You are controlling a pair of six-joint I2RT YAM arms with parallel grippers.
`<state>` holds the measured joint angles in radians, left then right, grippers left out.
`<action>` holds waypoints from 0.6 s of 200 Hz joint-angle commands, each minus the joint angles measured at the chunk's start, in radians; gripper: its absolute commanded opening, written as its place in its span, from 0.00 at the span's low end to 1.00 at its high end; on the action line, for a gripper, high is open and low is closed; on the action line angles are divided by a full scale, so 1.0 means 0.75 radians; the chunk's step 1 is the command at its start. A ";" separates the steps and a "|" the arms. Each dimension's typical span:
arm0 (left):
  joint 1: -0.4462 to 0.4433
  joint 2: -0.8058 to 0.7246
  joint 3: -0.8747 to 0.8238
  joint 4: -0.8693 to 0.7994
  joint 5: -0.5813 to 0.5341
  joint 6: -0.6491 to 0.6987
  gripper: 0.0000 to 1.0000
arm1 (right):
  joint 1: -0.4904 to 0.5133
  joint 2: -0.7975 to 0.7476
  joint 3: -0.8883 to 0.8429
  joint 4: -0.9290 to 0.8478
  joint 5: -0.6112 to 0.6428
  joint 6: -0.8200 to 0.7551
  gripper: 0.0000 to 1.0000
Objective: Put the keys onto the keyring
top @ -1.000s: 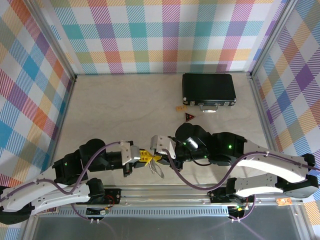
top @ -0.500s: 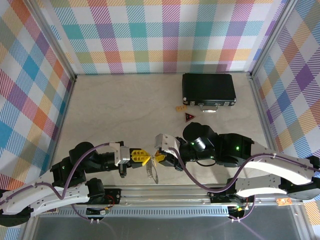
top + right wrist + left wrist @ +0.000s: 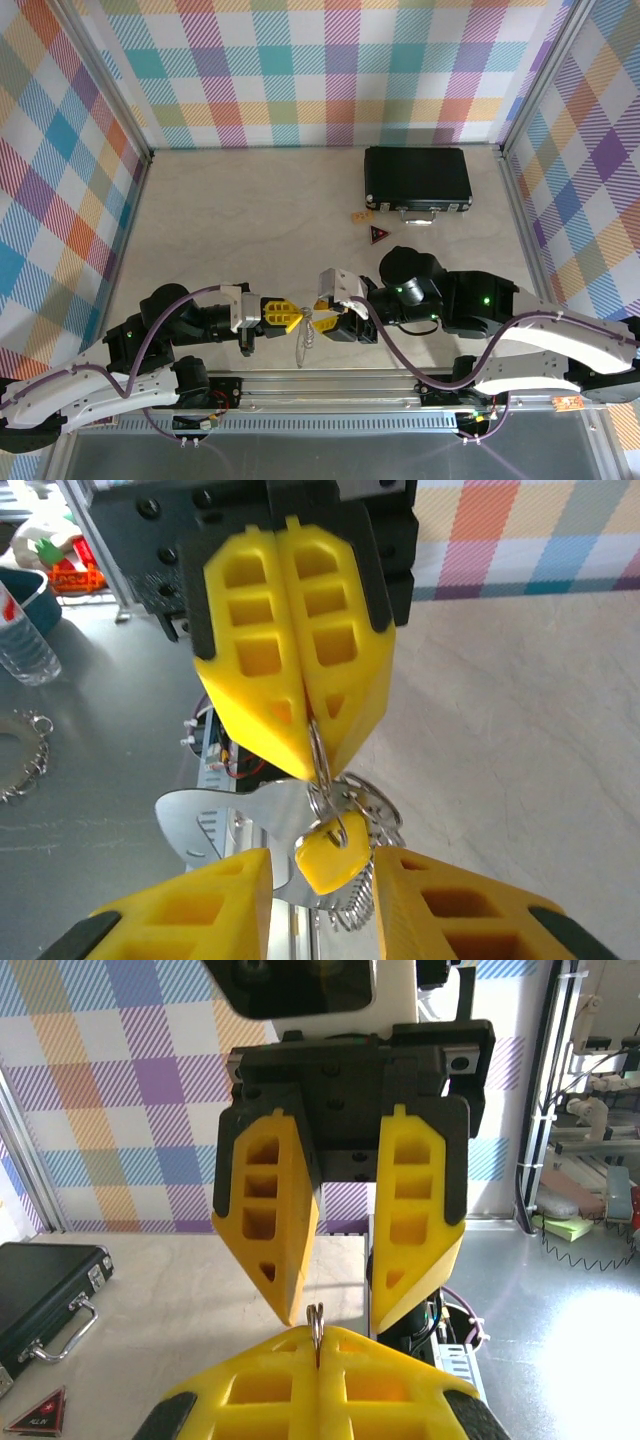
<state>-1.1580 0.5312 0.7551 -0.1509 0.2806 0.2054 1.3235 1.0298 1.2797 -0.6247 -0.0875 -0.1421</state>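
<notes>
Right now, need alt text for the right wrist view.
The left gripper, yellow fingers shut, pinches a thin silver keyring from above. A yellow-headed key hangs below it, between the parted fingers of the right gripper. The beige table lies to the right.

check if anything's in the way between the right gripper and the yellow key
Nothing visible is. The yellow key hangs in the gap of the open right gripper, just under the keyring, which the left gripper pinches shut.
</notes>
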 commanded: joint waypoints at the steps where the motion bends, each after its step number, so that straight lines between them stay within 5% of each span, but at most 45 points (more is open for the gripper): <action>1: -0.004 -0.001 0.001 0.067 0.045 -0.010 0.00 | 0.012 -0.020 -0.019 0.072 -0.051 0.019 0.31; 55: -0.002 -0.003 0.000 0.068 0.078 -0.017 0.00 | 0.012 0.005 -0.013 0.090 -0.059 0.020 0.26; 120: -0.003 -0.007 0.000 0.069 0.082 -0.020 0.00 | 0.012 0.023 -0.016 0.084 -0.075 0.011 0.00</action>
<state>-1.1580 0.5335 0.7547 -0.1513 0.3225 0.2012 1.3235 1.0382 1.2713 -0.5915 -0.1181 -0.1337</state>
